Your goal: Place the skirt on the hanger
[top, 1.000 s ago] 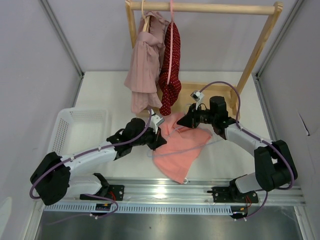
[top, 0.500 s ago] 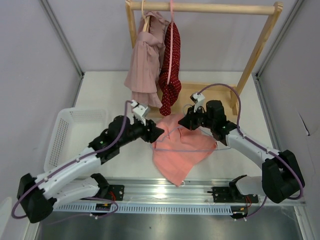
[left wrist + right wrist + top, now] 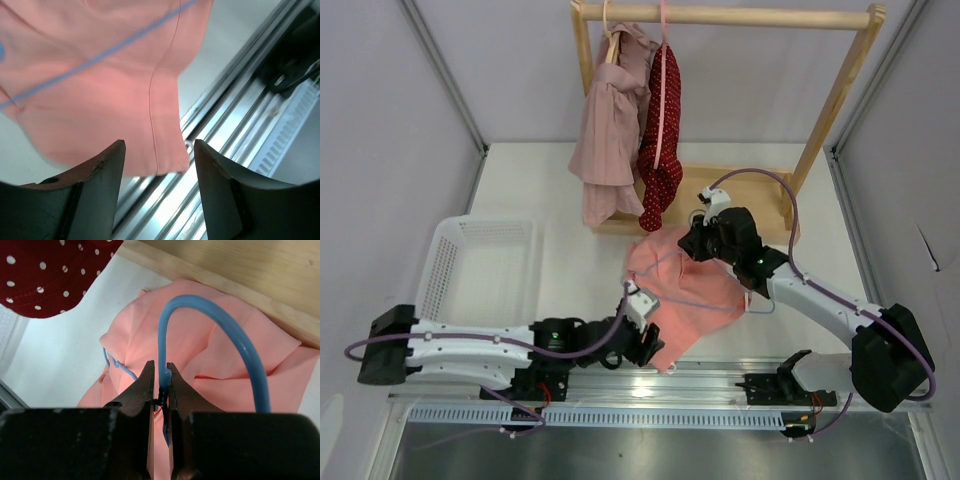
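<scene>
while r pincer [image 3: 160, 371] pinches thin blue hanger [image 3: 162, 345], l pincer [image 3: 159, 150] spread, soft coral skirt [image 3: 100, 100]

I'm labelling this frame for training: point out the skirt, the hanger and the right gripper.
skirt [image 3: 692, 285], top view, middle of the cloth.
hanger [image 3: 163, 347], right wrist view, straight stem of its hook.
right gripper [image 3: 160, 367], right wrist view, between its tips, clamped on the hanger.
</scene>
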`<state>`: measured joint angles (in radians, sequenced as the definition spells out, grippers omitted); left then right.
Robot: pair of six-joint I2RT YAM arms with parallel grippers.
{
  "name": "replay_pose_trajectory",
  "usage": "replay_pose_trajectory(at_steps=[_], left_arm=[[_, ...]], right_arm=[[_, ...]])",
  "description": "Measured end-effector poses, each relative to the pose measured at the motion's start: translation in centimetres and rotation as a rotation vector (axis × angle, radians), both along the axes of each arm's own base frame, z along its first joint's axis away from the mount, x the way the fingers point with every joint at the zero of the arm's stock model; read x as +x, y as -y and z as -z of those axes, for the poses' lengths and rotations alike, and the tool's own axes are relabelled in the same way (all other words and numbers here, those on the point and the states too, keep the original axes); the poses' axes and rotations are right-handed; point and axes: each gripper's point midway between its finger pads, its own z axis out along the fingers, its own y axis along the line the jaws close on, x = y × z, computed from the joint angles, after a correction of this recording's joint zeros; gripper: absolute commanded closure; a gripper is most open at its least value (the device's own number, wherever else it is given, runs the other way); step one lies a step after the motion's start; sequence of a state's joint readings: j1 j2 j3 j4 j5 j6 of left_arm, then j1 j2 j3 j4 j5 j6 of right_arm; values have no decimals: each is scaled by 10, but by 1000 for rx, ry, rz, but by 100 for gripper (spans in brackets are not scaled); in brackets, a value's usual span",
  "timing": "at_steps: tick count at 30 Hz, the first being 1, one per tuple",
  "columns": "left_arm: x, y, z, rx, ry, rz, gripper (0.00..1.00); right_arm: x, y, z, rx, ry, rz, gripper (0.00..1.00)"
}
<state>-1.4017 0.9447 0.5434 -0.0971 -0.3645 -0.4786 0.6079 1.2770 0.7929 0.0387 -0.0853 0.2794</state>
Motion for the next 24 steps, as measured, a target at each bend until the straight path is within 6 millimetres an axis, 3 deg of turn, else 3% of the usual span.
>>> replay_pose_trajectory(at_steps=[4, 6, 15, 24], left_arm=[[-22, -1, 45, 180, 3, -11, 37], [-28, 4, 55, 249, 21, -23, 37], [-48, 26, 67, 398, 73, -69, 36], [-39, 9, 90, 568, 121, -137, 35]], right_arm=[[4, 1, -6, 3, -2, 22, 100], [5, 0, -9, 8, 2, 27, 100], [5, -1, -10, 5, 3, 28, 100], [5, 0, -10, 4, 3, 31, 100]])
